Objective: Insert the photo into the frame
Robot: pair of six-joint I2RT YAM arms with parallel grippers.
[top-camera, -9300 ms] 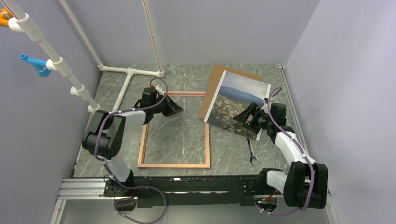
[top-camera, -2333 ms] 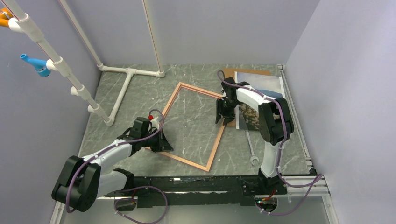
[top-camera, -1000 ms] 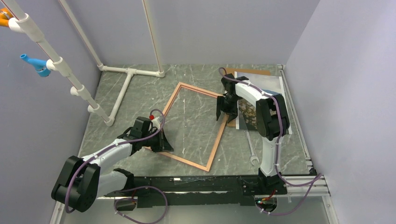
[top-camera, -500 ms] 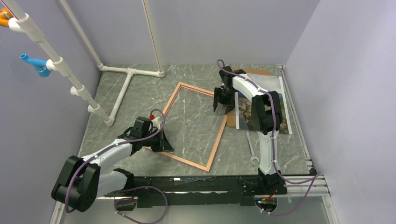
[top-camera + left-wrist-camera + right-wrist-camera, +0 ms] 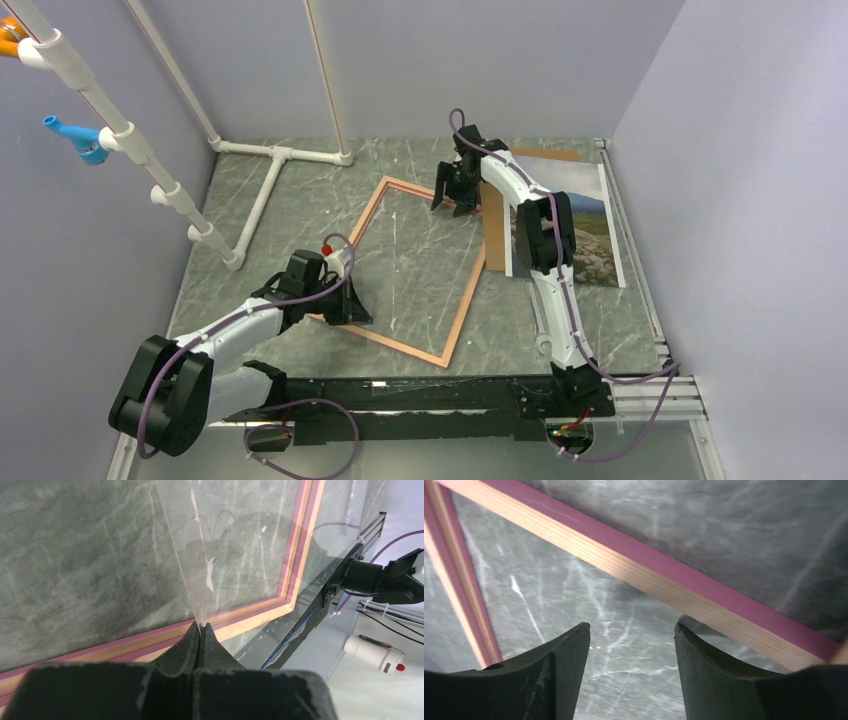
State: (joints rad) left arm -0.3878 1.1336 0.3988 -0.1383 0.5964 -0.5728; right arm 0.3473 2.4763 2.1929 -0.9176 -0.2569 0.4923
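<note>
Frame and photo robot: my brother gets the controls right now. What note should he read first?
Left gripper: shut, seemingly pinching a thin clear sheet at the near-left edge of the pinkish light-wood picture frame.
Right gripper: open, empty, above the frame's far rail.
Landscape paper photo: face up at far right, on the plain brown backing board, outside the frame.
Done: nothing is in the frame yet; it sits cornerwise on the table.
Left: pick up the photo and lay it in the frame.
</note>
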